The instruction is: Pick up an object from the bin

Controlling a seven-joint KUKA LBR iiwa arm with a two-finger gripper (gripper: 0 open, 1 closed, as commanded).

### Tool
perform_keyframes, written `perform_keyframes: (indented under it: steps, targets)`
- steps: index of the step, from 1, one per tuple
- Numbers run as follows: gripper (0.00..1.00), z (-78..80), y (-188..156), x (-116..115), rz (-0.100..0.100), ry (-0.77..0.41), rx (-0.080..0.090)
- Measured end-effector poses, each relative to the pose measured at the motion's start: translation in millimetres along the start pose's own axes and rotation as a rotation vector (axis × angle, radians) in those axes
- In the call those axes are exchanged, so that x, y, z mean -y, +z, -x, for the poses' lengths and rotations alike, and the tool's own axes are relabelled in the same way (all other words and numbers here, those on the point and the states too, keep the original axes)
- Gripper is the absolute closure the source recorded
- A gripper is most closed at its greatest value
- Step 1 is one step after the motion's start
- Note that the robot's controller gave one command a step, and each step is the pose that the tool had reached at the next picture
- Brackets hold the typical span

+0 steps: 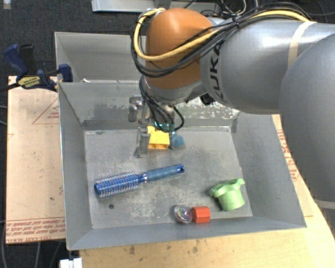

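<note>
Claw [147, 140] low at back centre of grey bin [72, 161]; pick not yet done.
Claw opening and hold: cannot tell. Blue hairbrush [138, 180] and green cup [229, 195] lying apart in front; yellow block [159, 139] just beside claw. Remaining: grasp, lift.

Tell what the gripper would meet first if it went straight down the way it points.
Most likely the yellow block under the gripper, near the bin back wall, a small blue thing beside it. Depth is unclear; it might touch the bin floor instead.
</note>
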State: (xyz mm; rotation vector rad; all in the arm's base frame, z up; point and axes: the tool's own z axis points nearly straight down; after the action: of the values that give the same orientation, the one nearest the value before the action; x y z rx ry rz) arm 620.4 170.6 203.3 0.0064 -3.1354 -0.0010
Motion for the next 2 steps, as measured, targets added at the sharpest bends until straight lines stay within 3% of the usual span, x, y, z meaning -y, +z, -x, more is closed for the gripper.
perform_keyframes:
  steps: [1, 2]
  targets:
    - [0.0, -61.5, 136.3, -1.8, -0.001, -0.462, 0.002]
    - [0.0, -73.3, 102.6, -9.1, -0.001, -0.523, 0.009]
